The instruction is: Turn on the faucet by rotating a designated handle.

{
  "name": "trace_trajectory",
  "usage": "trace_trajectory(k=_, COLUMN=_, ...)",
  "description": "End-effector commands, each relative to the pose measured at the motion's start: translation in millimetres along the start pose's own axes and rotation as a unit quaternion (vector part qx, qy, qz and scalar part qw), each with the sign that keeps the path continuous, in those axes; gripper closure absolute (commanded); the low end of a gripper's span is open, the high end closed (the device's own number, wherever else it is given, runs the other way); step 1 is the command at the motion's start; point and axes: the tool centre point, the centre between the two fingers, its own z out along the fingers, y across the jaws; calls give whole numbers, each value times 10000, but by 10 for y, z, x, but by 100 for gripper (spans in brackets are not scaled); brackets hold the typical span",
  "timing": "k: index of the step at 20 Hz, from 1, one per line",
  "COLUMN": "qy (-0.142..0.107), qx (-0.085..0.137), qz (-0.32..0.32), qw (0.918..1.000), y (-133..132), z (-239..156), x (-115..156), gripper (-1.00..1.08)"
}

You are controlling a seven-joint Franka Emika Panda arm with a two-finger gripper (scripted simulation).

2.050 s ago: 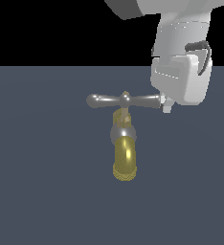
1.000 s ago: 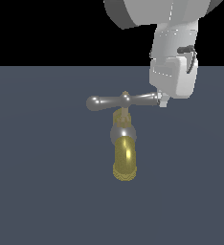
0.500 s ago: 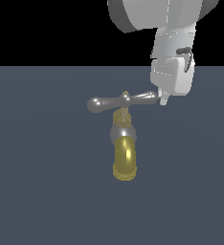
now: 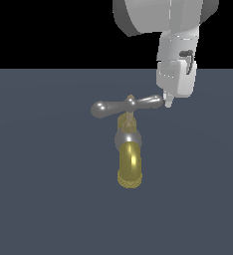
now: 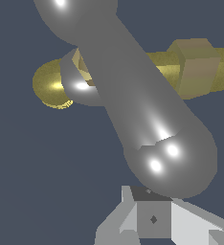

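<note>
the faucet [image 4: 128, 149] stands near the middle of the dark blue-grey worktop [image 4: 39, 199], somewhat toward its far edge, with its brass-yellow curved spout [image 4: 129, 167] reaching toward the near edge and ending in a ribbed tip. a grey ball-shaped body [image 4: 128, 138] sits above the spout, and on top lies the handle [image 4: 127, 106], a glossy grey crossbar with a small central knob and two slim arms ending in rounded bulbs. the bar is slightly tilted, its arm on the exterior view's right sitting a little higher than the other one. the white gripper [image 4: 168, 102] hangs down from the arm just beside the bulb on the exterior view's right, its fingertip touching or almost touching that bulb; which of the two cannot be told. in the wrist view the bulb [image 5: 173, 158] fills the frame right against the gripper [image 5: 152, 222], with the brass spout [image 5: 54, 83] behind. whether the gripper's fingers are apart or together cannot be told from either view
</note>
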Motion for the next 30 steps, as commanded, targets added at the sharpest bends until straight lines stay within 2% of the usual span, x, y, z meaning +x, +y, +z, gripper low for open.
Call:
trace_trajectory(k=1, qy=22, qx=-24, qz=-151, qw=9999, y=130, z=-10, x=235, gripper=108)
trace_trajectory(k=15, qy=20, qx=-49, qz=-192, qw=9998, y=574, z=-30, x=593, gripper=108)
trace_trajectory(k=16, qy=20, qx=-49, qz=-192, qw=9998, y=574, z=-30, x=593, gripper=108)
trace_trajectory(k=17, qy=-41, qx=-15, qz=24, qw=10000, y=492, z=-7, x=283, gripper=108)
trace_trajectory(k=30, qy=13, qx=-47, qz=-170, qw=9998, y=644, z=-32, x=1342, gripper=108)
